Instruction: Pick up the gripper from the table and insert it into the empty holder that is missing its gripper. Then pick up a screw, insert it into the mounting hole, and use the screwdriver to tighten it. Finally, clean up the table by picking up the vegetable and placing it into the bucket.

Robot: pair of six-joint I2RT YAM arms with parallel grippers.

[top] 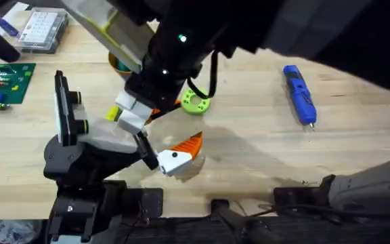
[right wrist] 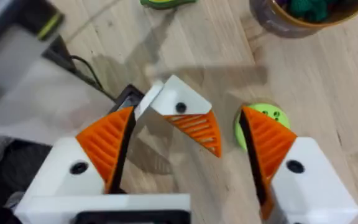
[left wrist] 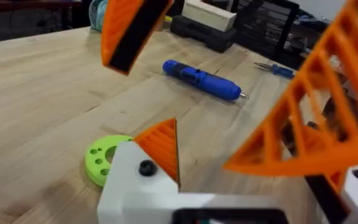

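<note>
Seen from above: the mounted gripper [top: 178, 154] held up just below table centre, orange finger pointing to 1 o'clock, at the tip of the left arm [top: 80, 159] reaching in from 8 o'clock. Lime-green ring [top: 195, 102] at 12 o'clock from it. The bucket [top: 119, 65] at 10 o'clock, mostly hidden under the large, dark right arm [top: 181, 41]. The screwdriver [top: 299, 93] well apart at 2 o'clock, lying flat.

From the right wrist, unlike from above: right gripper [right wrist: 185, 115] spread wide open, straddling the gripper [right wrist: 185, 118], with a clear gap on one side. Ring [right wrist: 263, 115] peeking from behind one finger. Bucket [right wrist: 272, 22] holding teal and purple items.

From the left wrist: a dark screw hole [left wrist: 146, 167] plain on the gripper's [left wrist: 142, 186] white block, ring [left wrist: 101, 158] just beside it, screwdriver [left wrist: 201, 79] farther off on the wood. Left jaws: open.
</note>
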